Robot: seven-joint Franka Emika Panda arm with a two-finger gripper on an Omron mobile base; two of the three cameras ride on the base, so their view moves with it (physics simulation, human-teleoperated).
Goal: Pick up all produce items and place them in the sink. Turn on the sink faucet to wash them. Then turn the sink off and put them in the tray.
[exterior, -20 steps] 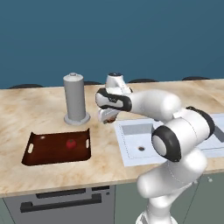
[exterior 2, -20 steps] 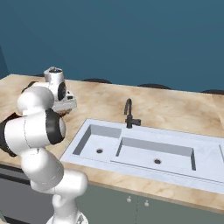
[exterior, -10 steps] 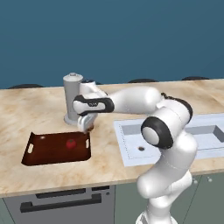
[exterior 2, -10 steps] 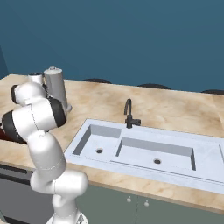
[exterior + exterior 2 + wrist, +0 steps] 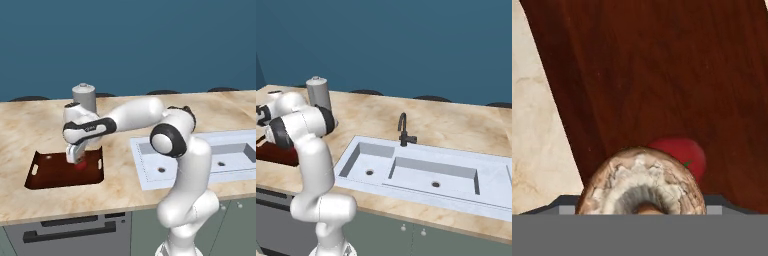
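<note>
Tan-brown mottled mushroom-like round item sits bottom centre of the hand view, right against the camera, underside facing it. It's between the fingers of the gripper, which are spread wide and pinching it. Fingertips themselves show on either side of the mushroom.

Glossy red tomato-like round item lies just behind it, right of centre, on the floor of the dark reddish-brown rectangular tray. Left base view gives just a red sliver at the gripper tip; the mushroom can't be made out there.

Left base view puts the tray at left centre on the beige marbled counter, slot handles at both short ends, gripper low over its right half. A tall grey cylinder stands behind it.

Right base view adds the black gooseneck faucet behind the pale double-basin sink at centre; the tray is a dark strip at the left edge behind the arm.
</note>
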